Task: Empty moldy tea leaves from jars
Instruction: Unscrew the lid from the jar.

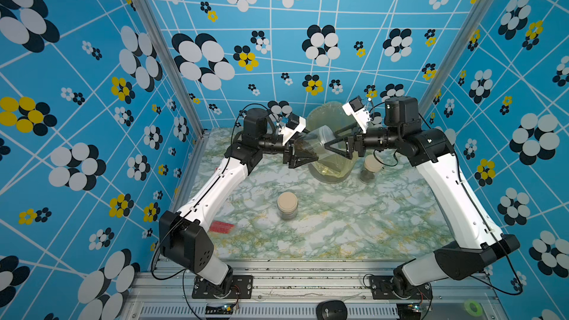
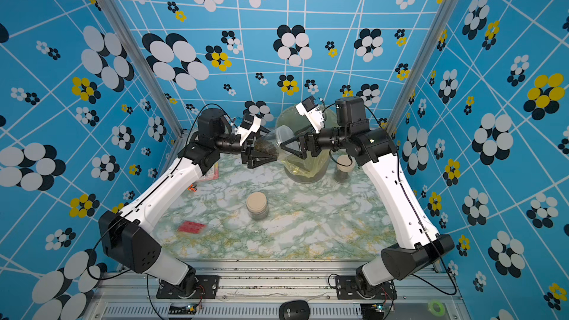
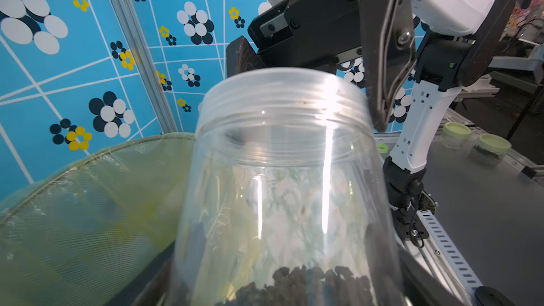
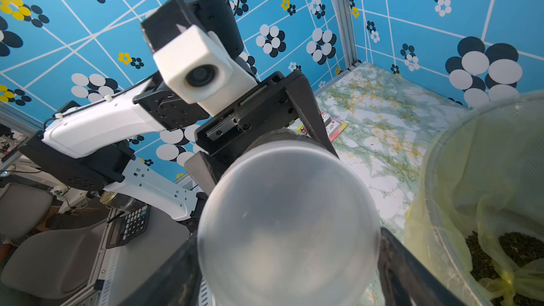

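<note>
left gripper: clamped around the body of the held jar, which is lifted clear of the table.
held jar: clear, tipped nearly onto its side, mouth toward the right, at the left rim of the bin; seen in both top views.
moldy tea leaves: dark crumbs heaped at the held jar's bottom end, next to the left gripper's fingers.
right gripper: fingers pinch the translucent lid at the held jar's mouth; cannot tell whether the lid is still threaded on.
bin: far centre of the table, lined with a yellow bag; dark crumbs lie at the bottom of the bag.
near jar: upright, beige lid, centre of the table, well apart from both grippers.
right jar: upright, beige lid, just right of the bin, dark contents inside.
red flat thing: near left on the table, too blurred to identify.
</note>
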Motion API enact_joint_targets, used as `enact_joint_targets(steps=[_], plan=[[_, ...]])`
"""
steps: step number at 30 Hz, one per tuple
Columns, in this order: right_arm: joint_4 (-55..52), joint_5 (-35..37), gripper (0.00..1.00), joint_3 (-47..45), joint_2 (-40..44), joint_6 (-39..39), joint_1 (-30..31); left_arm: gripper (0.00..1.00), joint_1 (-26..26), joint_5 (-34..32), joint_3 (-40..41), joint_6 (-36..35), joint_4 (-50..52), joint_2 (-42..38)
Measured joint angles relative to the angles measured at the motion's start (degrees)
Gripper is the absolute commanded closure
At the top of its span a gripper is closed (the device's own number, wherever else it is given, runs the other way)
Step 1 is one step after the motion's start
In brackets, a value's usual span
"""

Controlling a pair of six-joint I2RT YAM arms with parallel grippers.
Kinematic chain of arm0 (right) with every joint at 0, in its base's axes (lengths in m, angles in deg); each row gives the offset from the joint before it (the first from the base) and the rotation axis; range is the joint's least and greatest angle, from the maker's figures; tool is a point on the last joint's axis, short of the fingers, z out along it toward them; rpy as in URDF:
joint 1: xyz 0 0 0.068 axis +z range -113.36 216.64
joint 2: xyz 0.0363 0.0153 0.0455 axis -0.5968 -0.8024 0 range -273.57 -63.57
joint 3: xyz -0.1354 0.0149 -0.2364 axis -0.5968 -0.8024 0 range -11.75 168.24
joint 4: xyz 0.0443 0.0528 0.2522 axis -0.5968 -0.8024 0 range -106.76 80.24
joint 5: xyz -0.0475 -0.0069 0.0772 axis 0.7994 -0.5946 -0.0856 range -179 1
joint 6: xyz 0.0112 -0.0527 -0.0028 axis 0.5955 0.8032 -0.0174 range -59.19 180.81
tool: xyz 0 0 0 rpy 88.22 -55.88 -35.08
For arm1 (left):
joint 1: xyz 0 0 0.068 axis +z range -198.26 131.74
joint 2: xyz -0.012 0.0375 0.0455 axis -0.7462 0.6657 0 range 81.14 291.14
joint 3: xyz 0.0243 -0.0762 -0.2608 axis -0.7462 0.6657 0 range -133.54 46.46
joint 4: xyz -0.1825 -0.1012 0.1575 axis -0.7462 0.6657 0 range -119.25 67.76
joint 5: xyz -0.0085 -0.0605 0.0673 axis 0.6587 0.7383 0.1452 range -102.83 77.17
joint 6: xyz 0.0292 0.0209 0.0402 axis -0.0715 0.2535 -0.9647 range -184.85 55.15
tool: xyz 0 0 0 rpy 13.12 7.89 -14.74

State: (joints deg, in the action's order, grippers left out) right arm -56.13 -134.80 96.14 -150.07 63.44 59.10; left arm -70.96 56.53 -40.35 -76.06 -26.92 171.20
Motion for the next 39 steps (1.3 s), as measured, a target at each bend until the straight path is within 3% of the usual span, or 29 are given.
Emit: enact_joint_targets(steps=[7,15,24,34,39], plan=[[2.6,-1.3,0.23,-1.5,0.2,3.9,0.0,0.49,1.2,5.9,-1.4,5.7,-0.6,2.2],[0.0,-0.3,0.01,-1.7,0.1,6.4,0.1,0.49,1.7,5.8,-2.4,7.6,-1.8,2.3],[-3.2,2.3,0.01,-2.2,0.1,6.5,0.2,0.5,2.7,2.9,-3.7,6.7,-4.2,2.0],[-4.1,5.8,0.01,-1.9,2.7,-4.5,0.2,0.49,2.7,-6.5,2.1,-1.0,-9.2,-2.5],[-3.8,6.5,0.01,-1.5,6.3,-13.4,0.3,0.49,1.0,-14.3,5.7,-8.7,-12.5,-4.2]])
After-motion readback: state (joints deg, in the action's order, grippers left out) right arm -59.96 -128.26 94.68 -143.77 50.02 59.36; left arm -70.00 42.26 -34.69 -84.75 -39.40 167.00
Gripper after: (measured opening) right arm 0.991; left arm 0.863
